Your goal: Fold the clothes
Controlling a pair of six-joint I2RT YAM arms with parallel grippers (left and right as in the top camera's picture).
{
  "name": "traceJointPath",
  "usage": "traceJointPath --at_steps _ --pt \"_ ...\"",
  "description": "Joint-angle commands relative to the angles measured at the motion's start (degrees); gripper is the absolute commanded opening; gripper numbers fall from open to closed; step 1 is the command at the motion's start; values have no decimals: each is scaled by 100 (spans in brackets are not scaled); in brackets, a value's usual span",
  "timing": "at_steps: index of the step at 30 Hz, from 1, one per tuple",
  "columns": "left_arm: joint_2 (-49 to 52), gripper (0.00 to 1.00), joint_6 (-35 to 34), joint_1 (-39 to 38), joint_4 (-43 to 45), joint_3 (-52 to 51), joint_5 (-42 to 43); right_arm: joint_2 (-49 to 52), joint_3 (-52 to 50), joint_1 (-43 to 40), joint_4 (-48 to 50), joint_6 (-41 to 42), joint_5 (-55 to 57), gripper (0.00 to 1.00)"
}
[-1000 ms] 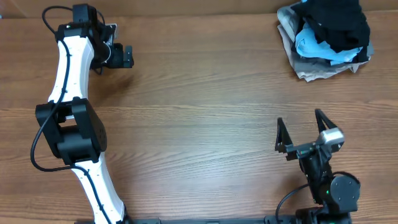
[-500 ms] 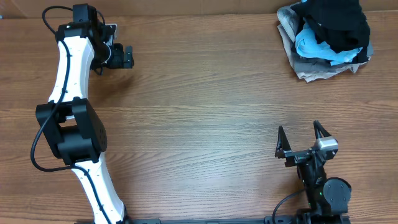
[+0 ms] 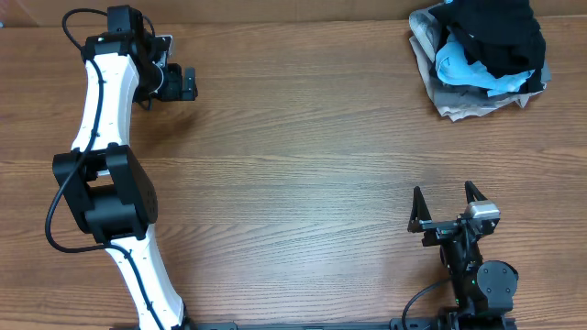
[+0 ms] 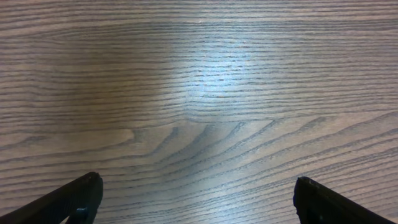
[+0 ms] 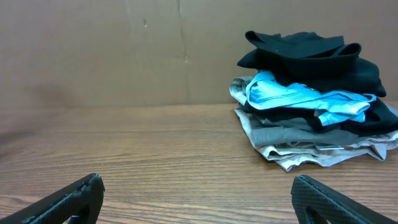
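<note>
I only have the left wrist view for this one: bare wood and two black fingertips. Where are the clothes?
Observer: Heaped at the far right corner of the table, with the black T-shirt on top.
Operator: Anything else in the heap?
Observer: A light blue garment shows under the T-shirt, and a grey-tan garment lies lowest.
Operator: Is the right arm on it?
Observer: No. The right gripper stands open and empty near the front edge, well apart from the heap.
</note>
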Motion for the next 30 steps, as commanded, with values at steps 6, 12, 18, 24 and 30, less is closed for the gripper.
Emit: traceJointPath --at_steps 6,12,18,24,30 --pt "72 100 -120 -37 -2 -28 11 -68 -61 -20 26 24 42 100" --pt "72 100 -120 -37 -2 -26 11 -68 -61 -20 26 24 42 100" --pt "72 100 -120 -37 -2 -28 11 -68 -61 -20 26 24 42 100" --pt "103 100 -118 -37 -42 -28 11 -68 -61 -20 26 24 42 100" --pt "-103 100 -120 -31 -44 -28 11 -68 -61 -20 26 24 42 100"
